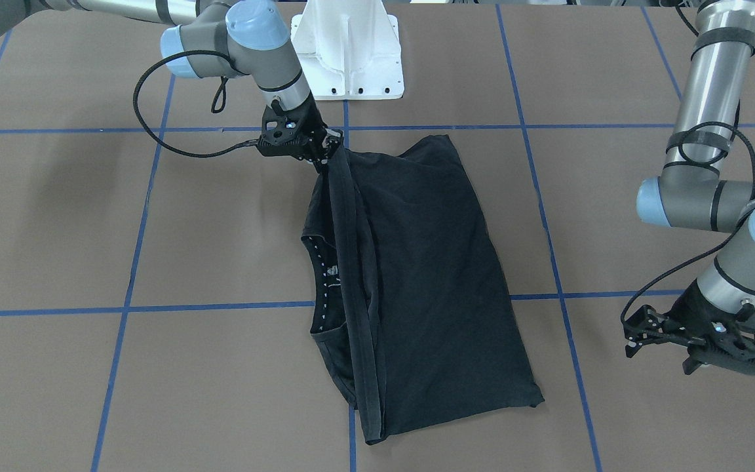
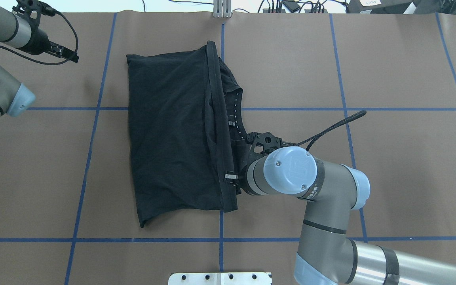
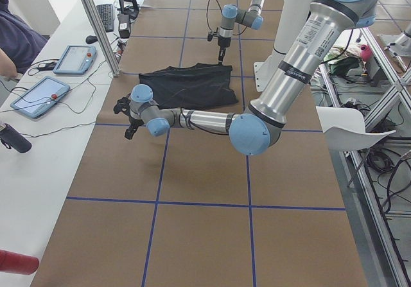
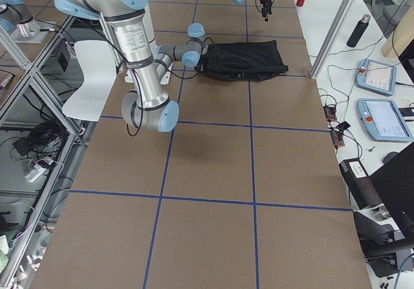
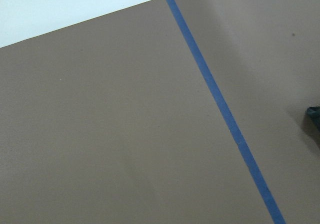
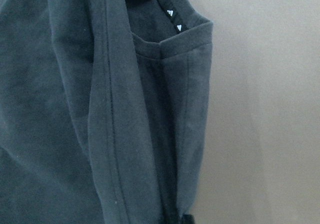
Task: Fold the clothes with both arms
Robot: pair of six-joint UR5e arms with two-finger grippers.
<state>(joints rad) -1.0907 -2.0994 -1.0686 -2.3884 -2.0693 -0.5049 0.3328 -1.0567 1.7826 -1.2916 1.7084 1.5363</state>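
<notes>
You have the brown tabletop (image 2: 390, 59), gridded in blue tape, in every view. The left wrist view gives you little else but one tape line, a white surface past the tabletop's edge and a dark sliver at its right edge. The right arm (image 2: 323, 186) reaches in over the near half of the tabletop, and the left arm (image 1: 712, 98) stands off at the far left corner, well apart from the cloth. The black T-shirt (image 2: 168, 134) lies folded lengthwise at the middle of the tabletop, across a crossing of tape lines, with a long stitched band (image 1: 351, 262) running down the side toward the robot's right. The white base pedestal (image 1: 348, 46) sits just behind it. From overhead the right wrist's blue cap hides most of the right gripper (image 1: 326, 152), but the front-facing view shows you it pinched onto the end of that band nearest the robot, the fabric drawn up to it. The left gripper (image 1: 658, 357) hangs over bare tabletop with its fingers spread and nothing between them. The collar (image 1: 317, 275) opens beside the band, and the right wrist view lets you pick out the small white triangles (image 6: 170, 13) along its inner tape.
</notes>
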